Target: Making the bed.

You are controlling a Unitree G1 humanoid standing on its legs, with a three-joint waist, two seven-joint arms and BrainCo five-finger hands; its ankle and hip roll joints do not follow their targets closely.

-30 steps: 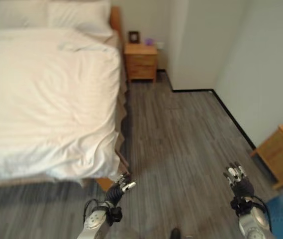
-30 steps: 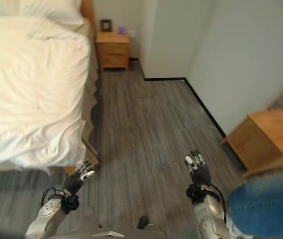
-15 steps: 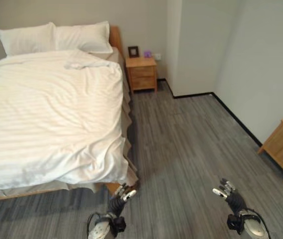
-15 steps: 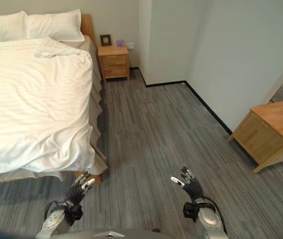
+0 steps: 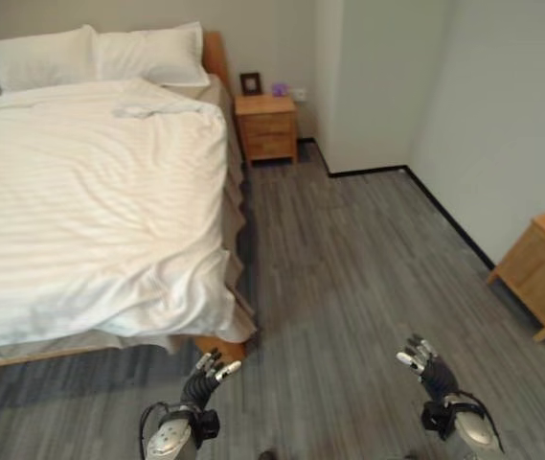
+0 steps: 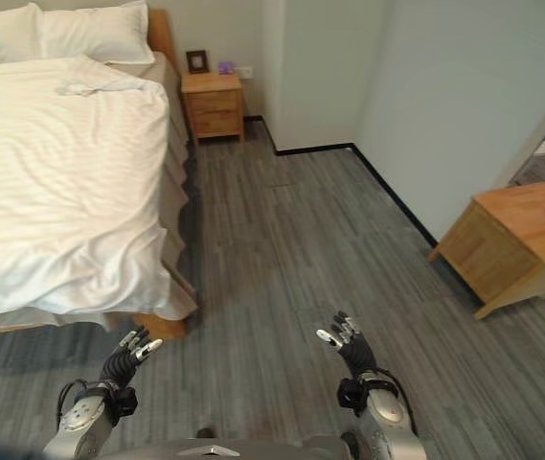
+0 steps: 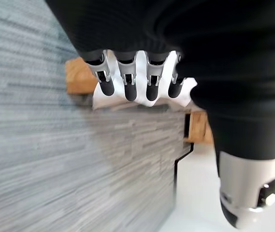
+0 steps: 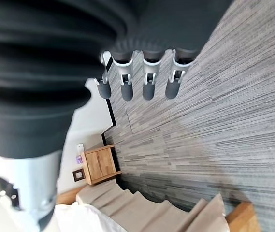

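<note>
I have both hands low over the grey plank floor [image 5: 349, 278] with nothing in either. My left hand [image 5: 200, 381] has its fingers [image 7: 126, 79] loosely extended and spread apart, thumb off to the side, holding nothing. My right hand [image 5: 427, 366] looks the same: fingers [image 8: 148, 79] relaxed and fanned, empty, well apart from the left.

Just ahead of the left hand is the wooden foot corner of the bed [image 5: 216, 347], with the near corner of the white duvet [image 5: 90, 201] drooping over it; the hand is near that corner but not touching it. From there the duvet runs away from me, up and to the left of the left hand, lying mostly flat with creases near the foot corner and a small rumpled fold up by the head end. A beige skirt [image 5: 238, 230] hangs along the bed's side facing the open floor.

Off to the right of my right hand stands a wooden cabinet [image 5: 540, 273] against the wall.

Farthest out, two white pillows [image 5: 100, 56] lie at the headboard, and beside them a nightstand [image 5: 266, 125] carries a small dark frame [image 5: 250, 83] and a purple object [image 5: 279, 88]
</note>
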